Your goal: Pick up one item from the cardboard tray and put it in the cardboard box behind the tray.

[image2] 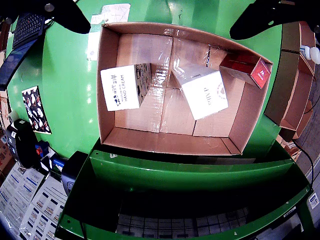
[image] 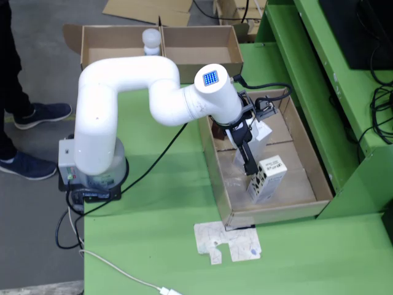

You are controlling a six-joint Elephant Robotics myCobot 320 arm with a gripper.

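Holding three boxes [image2: 125,86], cardboard tray [image2: 107,90]

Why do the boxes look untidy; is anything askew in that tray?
Yes. In the wrist view, the hand cream box stands upright in the cardboard tray, the white box lies skewed mid-tray, and the red box tilts in a corner.

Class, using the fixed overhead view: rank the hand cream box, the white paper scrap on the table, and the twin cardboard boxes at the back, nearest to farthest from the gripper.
1. Hand cream box, in the tray right beside the gripper.
2. Paper scrap, on the green table below the tray.
3. Twin cardboard boxes, at the top.
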